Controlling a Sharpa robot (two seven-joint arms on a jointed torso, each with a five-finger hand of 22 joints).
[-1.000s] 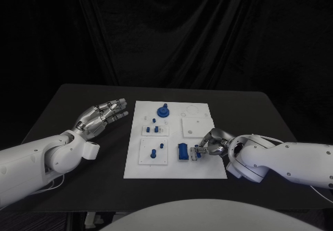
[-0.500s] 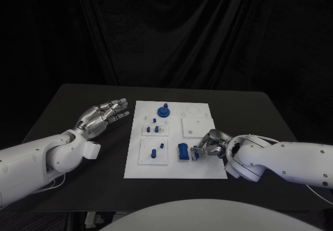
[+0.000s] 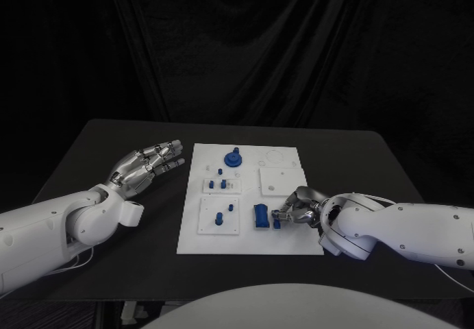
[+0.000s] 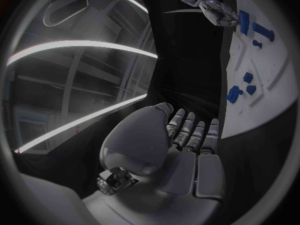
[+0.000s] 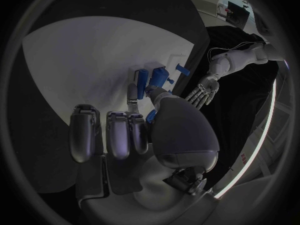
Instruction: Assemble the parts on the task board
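Observation:
The white task board [image 3: 247, 240] lies mid-table. On it are a blue round knob [image 3: 233, 158] at the far end, small blue pieces [image 3: 219, 184], a blue peg [image 3: 216, 218] and an upright blue block [image 3: 261, 216]. My right hand [image 3: 299, 209] is low over the board's near right part, pinching a small blue part [image 3: 277, 220] just right of the block. In the right wrist view that part [image 5: 152, 92] shows between the fingertips and thumb, close to the blue block [image 5: 142, 78]. My left hand [image 3: 146, 166] hovers left of the board, fingers spread, holding nothing; its bare palm [image 4: 187, 152] faces sideways.
White square plates [image 3: 279, 181] sit raised on both halves of the board, with a ring outline [image 3: 274, 157] at the far right corner. Black table [image 3: 366, 164] stretches on both sides of the board. My right forearm [image 3: 405, 229] lies across the table's near right.
My right hand has edged slightly left with the small blue part, closer to the upright blue block. The left hand has not moved.

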